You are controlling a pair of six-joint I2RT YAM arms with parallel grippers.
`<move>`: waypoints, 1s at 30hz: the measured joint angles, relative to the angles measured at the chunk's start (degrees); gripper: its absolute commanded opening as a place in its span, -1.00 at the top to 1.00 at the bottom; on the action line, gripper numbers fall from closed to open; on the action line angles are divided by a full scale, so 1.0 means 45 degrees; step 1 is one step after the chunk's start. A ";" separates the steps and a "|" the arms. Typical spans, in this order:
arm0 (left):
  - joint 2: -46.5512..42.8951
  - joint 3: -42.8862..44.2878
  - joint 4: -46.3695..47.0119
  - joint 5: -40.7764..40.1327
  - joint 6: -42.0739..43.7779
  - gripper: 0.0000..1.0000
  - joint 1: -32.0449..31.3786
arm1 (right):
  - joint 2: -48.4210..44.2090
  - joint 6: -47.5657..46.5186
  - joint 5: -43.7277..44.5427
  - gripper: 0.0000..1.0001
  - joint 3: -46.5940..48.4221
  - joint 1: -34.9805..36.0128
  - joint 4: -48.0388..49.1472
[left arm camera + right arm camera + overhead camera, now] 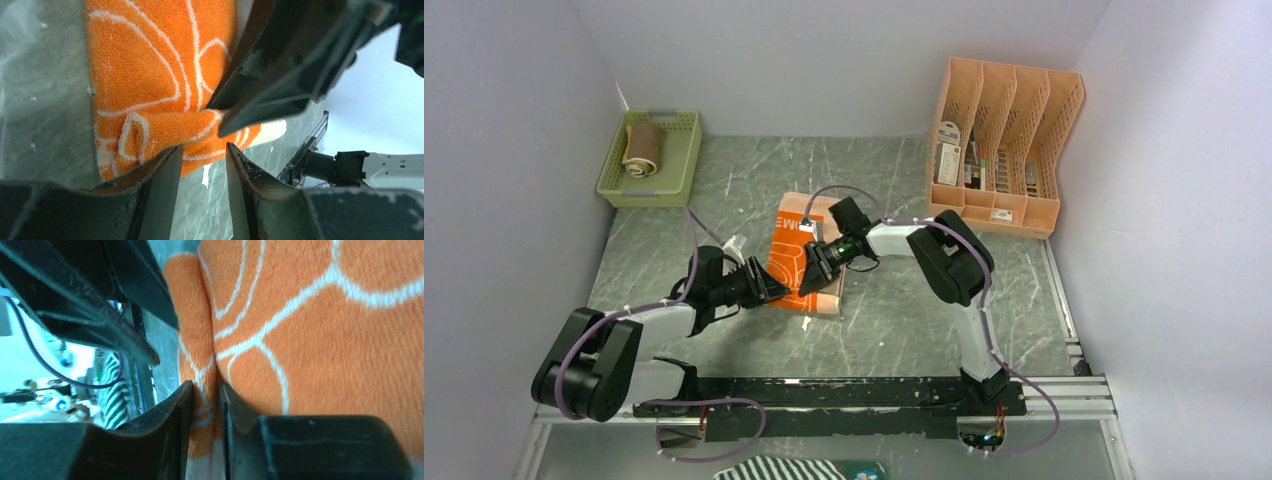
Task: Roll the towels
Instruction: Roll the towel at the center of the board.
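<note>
The orange-bordered towel (786, 240) lies folded on the grey table at centre, with white cartoon lines and lettering. My right gripper (810, 272) is opening around a raised fold at its near edge, and the cloth is between the jaws in the right wrist view (205, 390). My left gripper (774, 285) is open at the towel's near left corner. In the left wrist view (202, 150) the towel shows between its jaw tips, with table below it. The smaller yellow-tan towel (642, 150) lies rolled in the basket.
The pale green basket (679, 160) stands at the back left by the wall. An orange file organiser (1004, 110) with small items stands at the back right. A black rail (864, 395) runs along the near edge. Walls close in on three sides.
</note>
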 measured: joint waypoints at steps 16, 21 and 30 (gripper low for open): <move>0.1132 0.0675 0.0253 -0.0219 0.0593 0.02 -0.0010 | -1.0472 -0.5100 0.7805 -0.49 -0.8267 0.2574 0.6013; 0.1355 0.0787 0.0296 -0.0136 0.0680 0.01 -0.0010 | -0.9894 -0.7834 0.8364 -0.47 -0.9340 0.3721 0.6873; 0.1778 0.1069 0.0316 0.0112 0.0879 0.01 -0.0010 | -0.8442 -1.0040 0.9277 -0.35 -0.9350 0.4099 0.7213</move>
